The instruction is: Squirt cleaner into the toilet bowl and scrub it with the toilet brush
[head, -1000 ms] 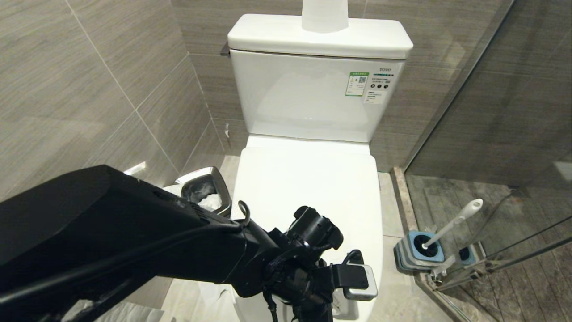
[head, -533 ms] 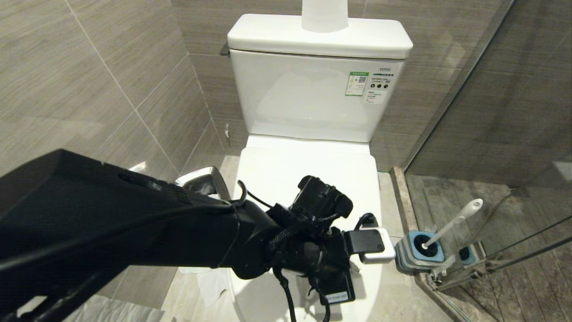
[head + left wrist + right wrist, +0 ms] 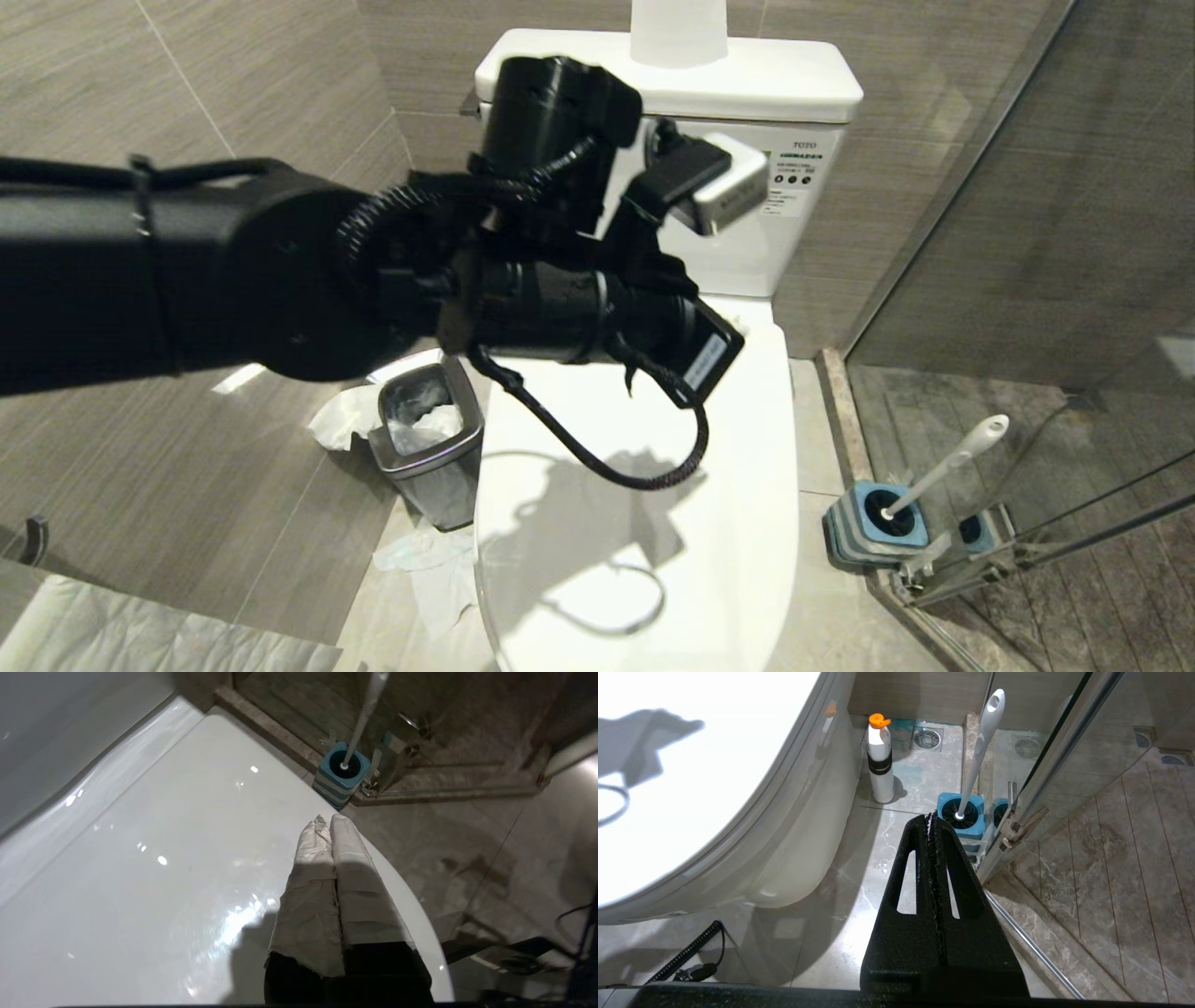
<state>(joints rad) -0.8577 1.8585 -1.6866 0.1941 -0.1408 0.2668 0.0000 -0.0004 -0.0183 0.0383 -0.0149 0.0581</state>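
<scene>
Sitting in the middle, the white toilet [image 3: 644, 523] has its lid down, so the bowl is hidden, and the left arm reaches across above that lid with the left gripper [image 3: 327, 823] pressed shut and holding nothing. Right of the toilet, on the floor by the glass door, the toilet brush [image 3: 948, 464] stands in its blue-topped holder [image 3: 873, 527]. Above the floor at the toilet's front right, the right gripper [image 3: 930, 817] is shut and empty, well short of that holder.
</scene>
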